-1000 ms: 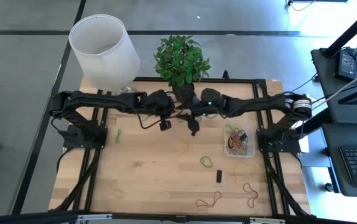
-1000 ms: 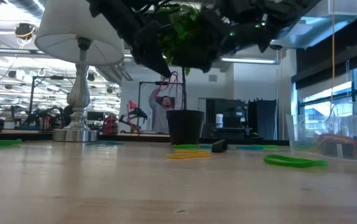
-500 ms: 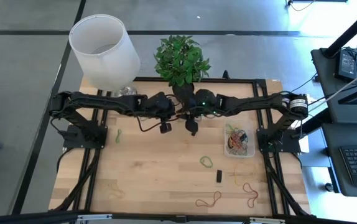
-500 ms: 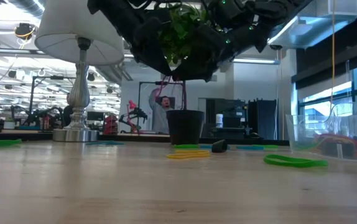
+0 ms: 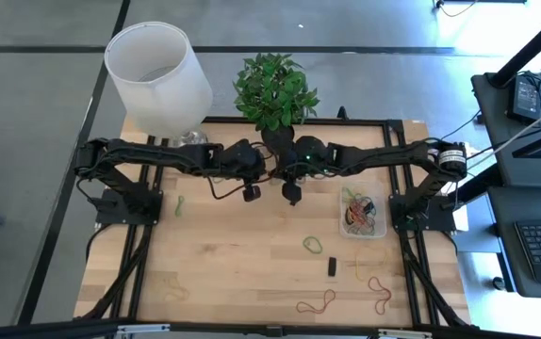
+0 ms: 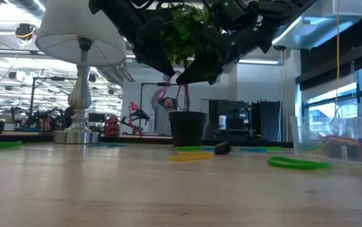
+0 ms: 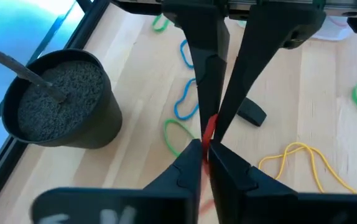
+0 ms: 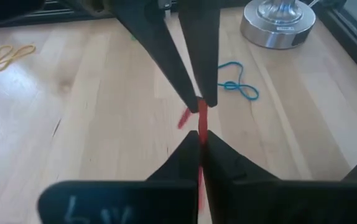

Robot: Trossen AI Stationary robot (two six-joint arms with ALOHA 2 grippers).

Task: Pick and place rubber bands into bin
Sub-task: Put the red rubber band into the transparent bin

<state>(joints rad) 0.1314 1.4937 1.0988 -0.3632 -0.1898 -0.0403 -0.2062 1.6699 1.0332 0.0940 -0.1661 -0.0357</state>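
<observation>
My table (image 5: 242, 264) is a pale wooden top in a black frame. At its far edge stand my lamp (image 5: 157, 80) and the black plant pot (image 5: 278, 139). The clear bin (image 5: 362, 215) sits near the right side with a tangle of bands inside. Loose rubber bands (image 5: 313, 244) lie scattered: green mid-table, a yellow one (image 5: 170, 285) near the front left, reddish ones (image 5: 316, 302) along the front edge. A small black block (image 5: 332, 266) lies beside the green loop, probably flat.
</observation>
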